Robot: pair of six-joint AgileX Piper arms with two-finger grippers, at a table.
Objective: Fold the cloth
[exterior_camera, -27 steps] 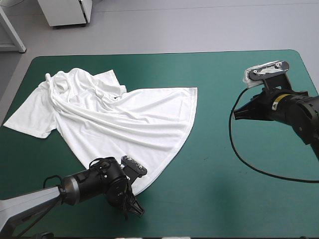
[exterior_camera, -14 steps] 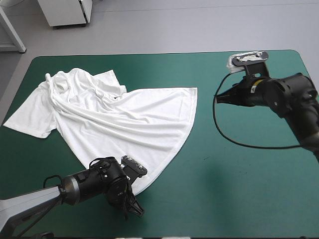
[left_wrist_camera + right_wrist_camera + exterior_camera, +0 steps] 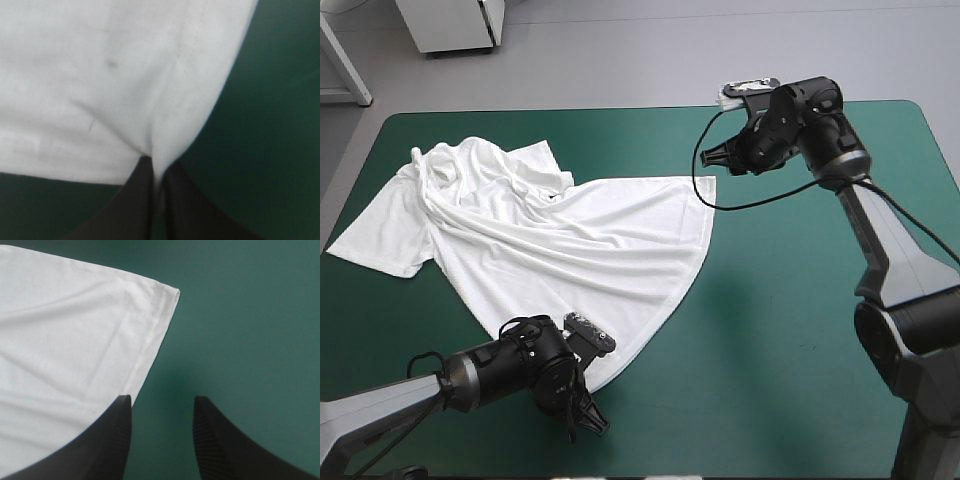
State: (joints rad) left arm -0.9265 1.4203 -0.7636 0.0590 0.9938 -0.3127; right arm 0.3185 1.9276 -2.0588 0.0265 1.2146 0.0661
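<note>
Right claw (image 3: 161, 401) swung in toward the 1 T-shirt (image 3: 570, 240) — spread, left claw (image 3: 155, 162) pinching its hem

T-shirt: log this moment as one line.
left gripper shut on T-shirt near hem | right gripper open at far hem corner | T-shirt spread, rumpled

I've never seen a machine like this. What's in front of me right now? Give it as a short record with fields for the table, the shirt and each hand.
Table: teal-green cover
T-shirt: white, spread out but rumpled, on the table's left part
Left hand: shut on the T-shirt at its near hem corner
Right hand: open, empty, beside the T-shirt's far hem corner
</note>
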